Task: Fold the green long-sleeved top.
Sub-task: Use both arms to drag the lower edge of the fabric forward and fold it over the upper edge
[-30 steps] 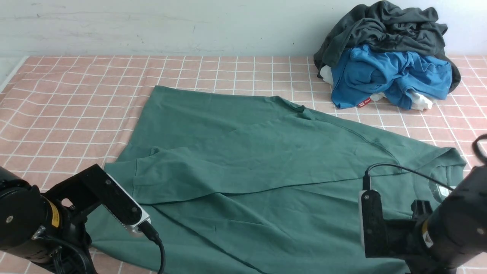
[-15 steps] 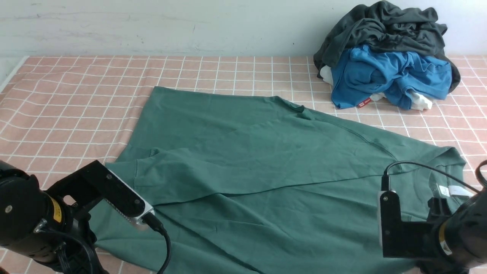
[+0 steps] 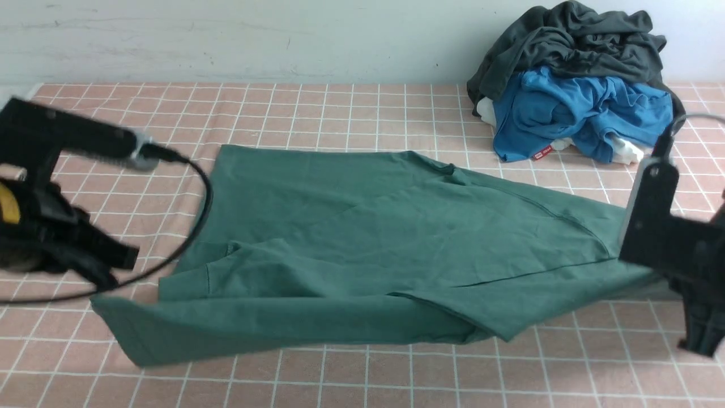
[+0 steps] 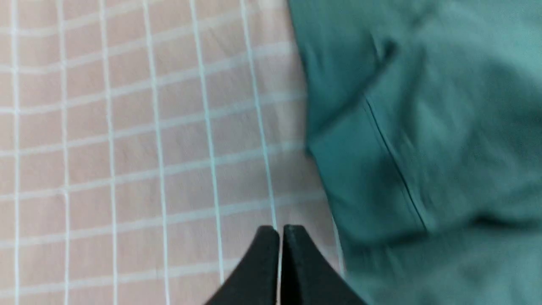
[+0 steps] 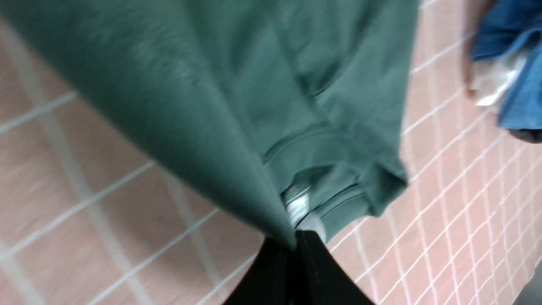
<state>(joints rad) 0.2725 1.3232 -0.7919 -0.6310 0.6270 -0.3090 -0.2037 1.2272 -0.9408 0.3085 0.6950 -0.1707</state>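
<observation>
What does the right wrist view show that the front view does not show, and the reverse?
Only the right wrist view: the right fingers shut on a fold of the top, the white neck label beside them. Only the front view: the left arm, the wall. Both: the top, the blue garment, the checked cloth.

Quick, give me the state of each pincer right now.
Left pincer: closed; whether it pinches the green top cannot be told.
Right pincer: closed on the green top, near its collar.
</observation>
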